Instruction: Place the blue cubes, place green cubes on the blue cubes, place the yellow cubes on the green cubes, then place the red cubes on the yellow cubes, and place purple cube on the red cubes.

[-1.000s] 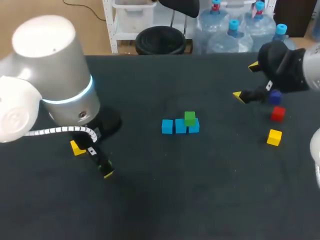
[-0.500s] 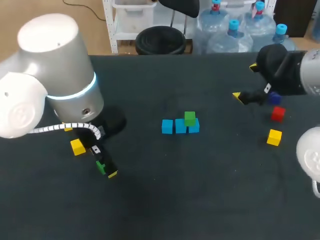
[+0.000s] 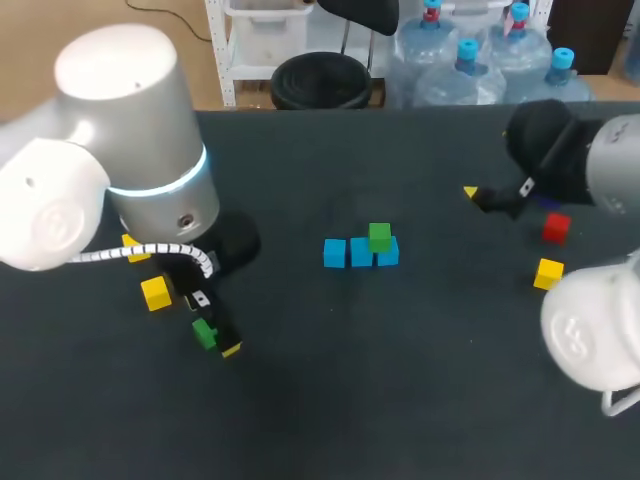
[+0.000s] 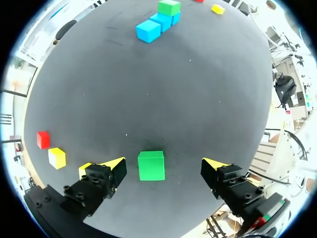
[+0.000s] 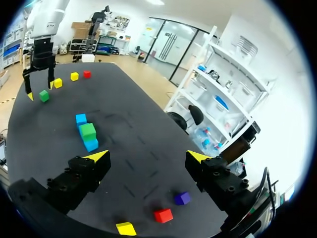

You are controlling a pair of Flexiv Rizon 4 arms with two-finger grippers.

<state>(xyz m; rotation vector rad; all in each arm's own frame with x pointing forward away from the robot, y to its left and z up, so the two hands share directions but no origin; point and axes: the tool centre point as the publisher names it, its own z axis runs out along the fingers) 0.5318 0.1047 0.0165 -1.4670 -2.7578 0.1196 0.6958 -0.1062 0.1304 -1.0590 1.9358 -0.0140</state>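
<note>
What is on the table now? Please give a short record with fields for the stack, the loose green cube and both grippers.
stack: three blue cubes in a row, a stacked green cube on them
left gripper: open
right gripper: open, holds nothing
loose green cube: on the table, between the left gripper's fingers, not touched

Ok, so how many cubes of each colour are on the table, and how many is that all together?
Blue cubes: 3
Green cubes: 2
Yellow cubes: 3
Red cubes: 2
Purple cube: 1
Total: 11 cubes
</note>
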